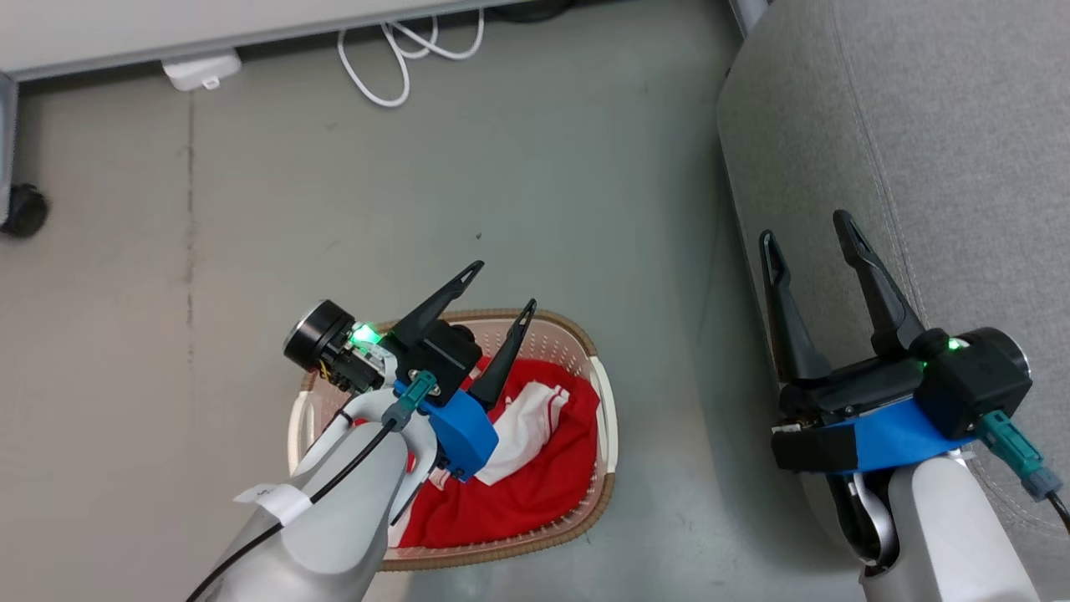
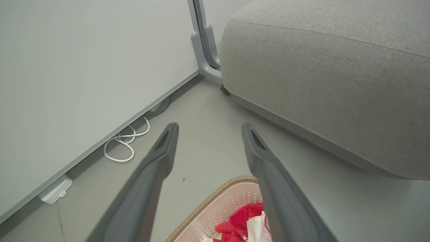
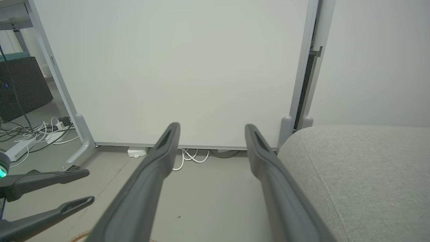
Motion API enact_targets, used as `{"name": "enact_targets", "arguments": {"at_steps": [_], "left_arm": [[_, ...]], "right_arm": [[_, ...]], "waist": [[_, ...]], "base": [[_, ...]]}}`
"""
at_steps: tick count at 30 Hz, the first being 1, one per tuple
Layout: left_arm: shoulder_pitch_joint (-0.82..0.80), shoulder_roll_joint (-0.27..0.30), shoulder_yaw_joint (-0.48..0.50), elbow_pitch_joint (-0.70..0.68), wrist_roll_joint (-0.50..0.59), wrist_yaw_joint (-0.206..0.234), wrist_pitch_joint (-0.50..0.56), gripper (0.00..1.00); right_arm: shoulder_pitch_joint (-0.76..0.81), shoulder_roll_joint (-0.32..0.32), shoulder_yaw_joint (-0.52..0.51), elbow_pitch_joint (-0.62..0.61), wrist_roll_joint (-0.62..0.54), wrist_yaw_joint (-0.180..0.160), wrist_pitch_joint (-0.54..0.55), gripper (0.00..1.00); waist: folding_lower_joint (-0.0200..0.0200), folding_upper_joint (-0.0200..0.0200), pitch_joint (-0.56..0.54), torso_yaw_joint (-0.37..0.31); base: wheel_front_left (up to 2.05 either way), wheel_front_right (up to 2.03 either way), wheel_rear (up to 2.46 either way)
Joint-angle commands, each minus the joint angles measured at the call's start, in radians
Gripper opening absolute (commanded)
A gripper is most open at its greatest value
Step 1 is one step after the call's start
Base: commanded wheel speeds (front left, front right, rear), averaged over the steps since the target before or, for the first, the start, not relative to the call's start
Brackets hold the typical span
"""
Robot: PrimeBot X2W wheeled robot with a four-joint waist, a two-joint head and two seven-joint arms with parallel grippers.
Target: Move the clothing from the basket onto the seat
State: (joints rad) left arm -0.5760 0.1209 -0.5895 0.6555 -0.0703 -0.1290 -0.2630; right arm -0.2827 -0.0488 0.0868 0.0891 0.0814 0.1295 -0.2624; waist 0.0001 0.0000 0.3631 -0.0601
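Over the basket (image 1: 608,418), the left gripper (image 1: 506,284) hangs with its two dark fingers spread apart and nothing between them. The right gripper (image 1: 804,226), off to the basket's right and above the edge of the seat (image 1: 919,125), is likewise spread and empty. The step in hand looks like the first reach for the clothing (image 1: 543,468). To do it well, the left arm should tip its fingers downward and descend inside the basket's rim. It should aim at a raised fold (the bunched part near the heap's middle seems a fair target) rather than the flat red spread, and close only once both fingers straddle fabric, clear of the perforated wall. The clothing lies heaped on the basket's floor, below and behind the left fingertips, which point past the basket's far rim. The seat stands apart from the basket, to its right.
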Motion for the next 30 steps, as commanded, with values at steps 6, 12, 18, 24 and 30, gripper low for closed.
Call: {"name": "enact_targets", "arguments": {"at_steps": [6, 12, 18, 24, 30], "left_arm": [[-0.123, 0.030, -0.157, 0.121, -0.043, -0.001, -0.003, 1.00], [-0.205, 0.042, -0.287, 0.234, -0.092, -0.001, -0.003, 1.00], [-0.274, 0.046, -0.424, 0.376, -0.146, -0.001, 0.000, 1.00], [-0.318, 0.051, -0.543, 0.483, -0.228, -0.001, 0.039, 1.00], [-0.351, 0.069, -0.613, 0.529, -0.326, -0.001, 0.101, 1.00]], "right_arm": [[-0.064, -0.002, -0.003, -0.030, 0.009, 0.002, -0.004, 1.00], [-0.106, -0.003, 0.003, -0.047, 0.016, 0.002, -0.004, 1.00], [-0.145, -0.002, 0.015, -0.067, 0.018, 0.002, -0.004, 1.00], [-0.173, -0.002, 0.027, -0.080, 0.015, 0.002, -0.004, 1.00], [-0.193, -0.002, 0.027, -0.092, 0.018, 0.002, -0.004, 1.00]], "waist": [[-0.0001, 0.0000, 0.175, -0.083], [-0.0001, 0.0000, 0.262, -0.107], [-0.0001, 0.0000, 0.342, -0.127], [-0.0001, 0.0000, 0.408, -0.144], [-0.0001, 0.0000, 0.469, -0.151]], "base": [[0.00, 0.00, 0.00], [0.00, 0.00, 0.00], [0.00, 0.00, 0.00], [0.00, 0.00, 0.00], [0.00, 0.00, 0.00]]}}
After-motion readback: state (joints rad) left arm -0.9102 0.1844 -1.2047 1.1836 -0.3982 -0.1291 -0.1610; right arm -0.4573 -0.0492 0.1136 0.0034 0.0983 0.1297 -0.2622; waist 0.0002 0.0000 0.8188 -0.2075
